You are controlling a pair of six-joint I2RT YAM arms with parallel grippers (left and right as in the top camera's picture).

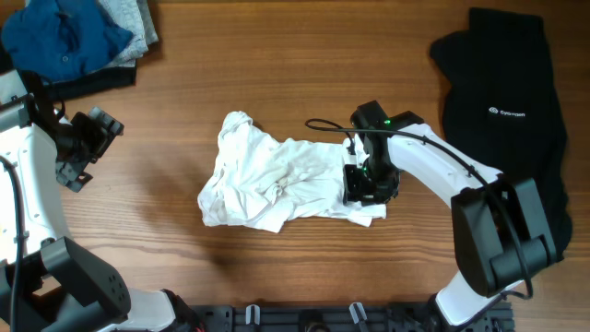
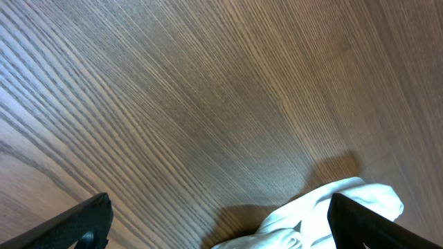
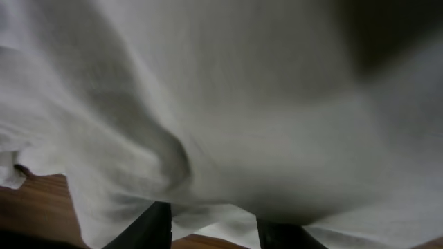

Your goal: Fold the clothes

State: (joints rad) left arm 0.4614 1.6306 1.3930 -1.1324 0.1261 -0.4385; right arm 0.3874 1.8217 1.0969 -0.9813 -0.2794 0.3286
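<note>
The white T-shirt (image 1: 277,180) lies crumpled and wrinkled at the middle of the wooden table. Its striped part does not show. My right gripper (image 1: 367,184) is down on the shirt's right edge. In the right wrist view the blurred shirt fabric (image 3: 242,104) fills the frame and covers the fingertips of that gripper (image 3: 213,214), whose fingers are drawn close with fabric between them. My left gripper (image 1: 88,148) is open and empty over bare wood, well left of the shirt. In the left wrist view these jaws (image 2: 218,211) stand wide apart, with a corner of the shirt (image 2: 346,200) near the right finger.
A black garment with a small white logo (image 1: 507,120) lies at the right side of the table. A blue garment (image 1: 64,41) and a grey one (image 1: 134,23) lie folded at the back left corner. Bare wood (image 1: 184,83) surrounds the shirt.
</note>
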